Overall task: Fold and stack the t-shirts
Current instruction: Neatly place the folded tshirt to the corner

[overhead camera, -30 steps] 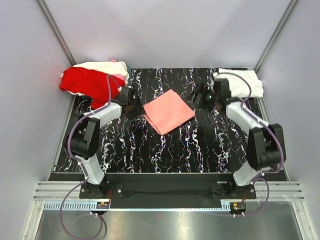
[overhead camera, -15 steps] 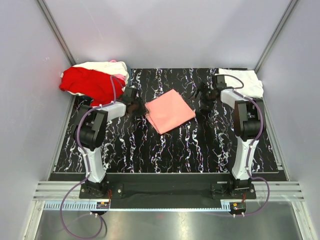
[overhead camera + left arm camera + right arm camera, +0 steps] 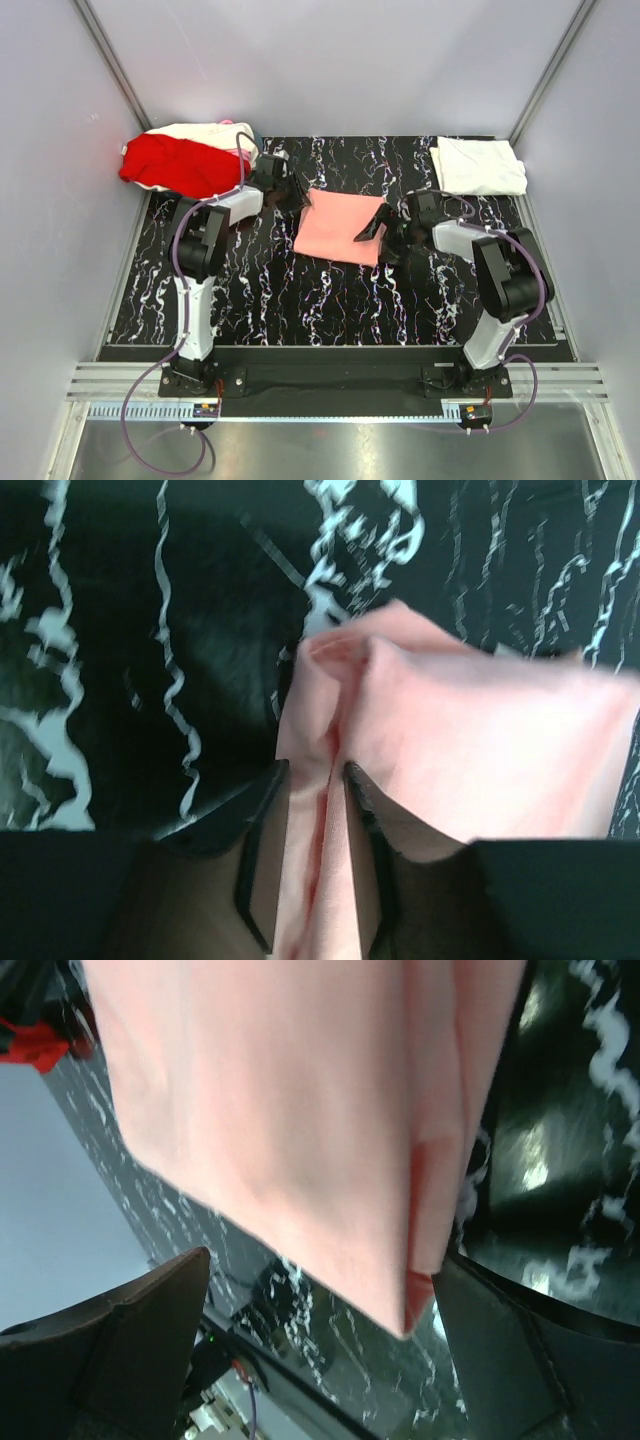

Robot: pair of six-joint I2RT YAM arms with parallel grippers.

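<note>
my left gripper (image 3: 315, 775) is opening at the far-left corner of the salmon-pink tee (image 3: 338, 226), which lies folded in the middle of the table (image 3: 260, 290). my right gripper (image 3: 322, 1265) is spread wide around its right corner. the white tee (image 3: 478, 166) sits folded far right.

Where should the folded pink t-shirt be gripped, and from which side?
At opposite corners, from the sides: the pink t-shirt lies flat in layers. The left gripper is opening at its far-left corner; the right gripper is open at its right edge.
</note>
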